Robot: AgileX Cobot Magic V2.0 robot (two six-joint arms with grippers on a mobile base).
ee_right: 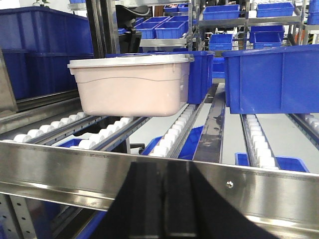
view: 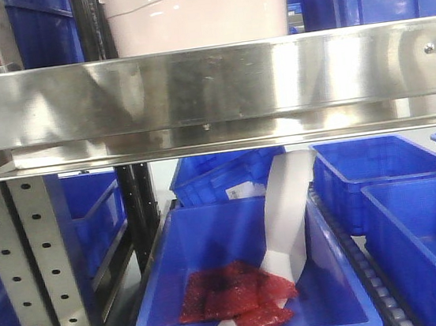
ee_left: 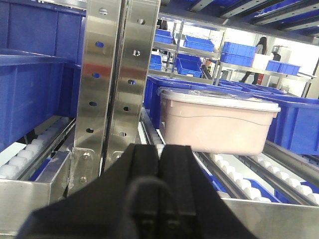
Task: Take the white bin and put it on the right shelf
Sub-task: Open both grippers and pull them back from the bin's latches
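**White bin resting on the roller lanes of the right shelf, both my grippers drawn back and shut**

The white bin [ee_right: 130, 83] sits on the white roller lanes [ee_right: 172, 134] of the right shelf [view: 208, 84], lid on, behind the wide stainless-steel front rail. In the front-facing view only its lower body shows above that rail, toward the left of the span, with blue crates on either side. From my right wrist camera the bin stands left of centre, with a large blue crate [ee_right: 271, 77] to its right on a separate lane and another blue crate [ee_right: 199, 72] just behind it. I cannot tell whether the bin touches that rear crate.

My left gripper [ee_left: 160, 199] is at the bottom of its own view, the two black fingers pressed together with no gap and nothing between them. It is on the near side of the rail, apart from the bin, with the perforated grey upright [ee_left: 119, 79] just ahead and to the left.

My right gripper [ee_right: 163, 209] is likewise closed and empty, its dark fingers meeting along a thin seam, below and in front of the steel rail, well apart from the bin.

On the level beneath, an open blue crate [view: 249, 286] holds red packets [view: 234, 296] and a strip of white paper [view: 288, 218].
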